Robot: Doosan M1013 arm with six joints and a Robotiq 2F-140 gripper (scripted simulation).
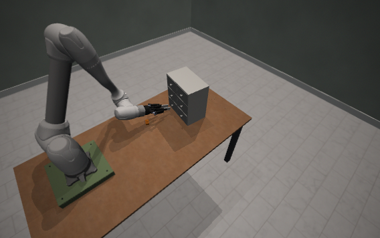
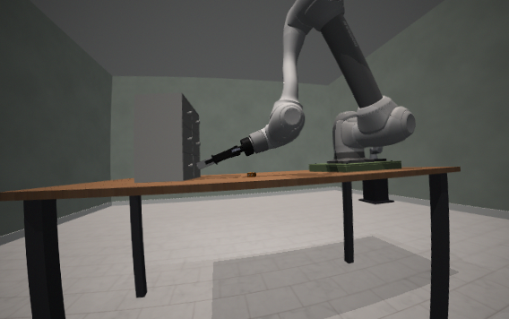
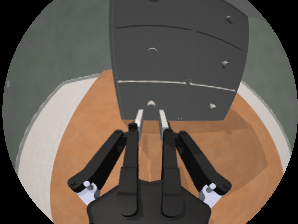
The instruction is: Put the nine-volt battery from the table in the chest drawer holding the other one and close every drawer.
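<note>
The nine-volt battery, small and orange, lies on the table below and behind my gripper; the wrist view does not show it. The chest stands upright, its drawers in two columns and three rows, all looking pushed in. What the drawers hold is hidden. My gripper is partly open and empty, tilted down at the chest's front. Its fingertips stand apart just before the knob of the bottom left drawer, one towards each side; I cannot tell whether they touch the front.
The table carries the chest at its far end and the arm's green base plate at the other. Other knobs stick out of the chest's front, one right of the gripper and one above it.
</note>
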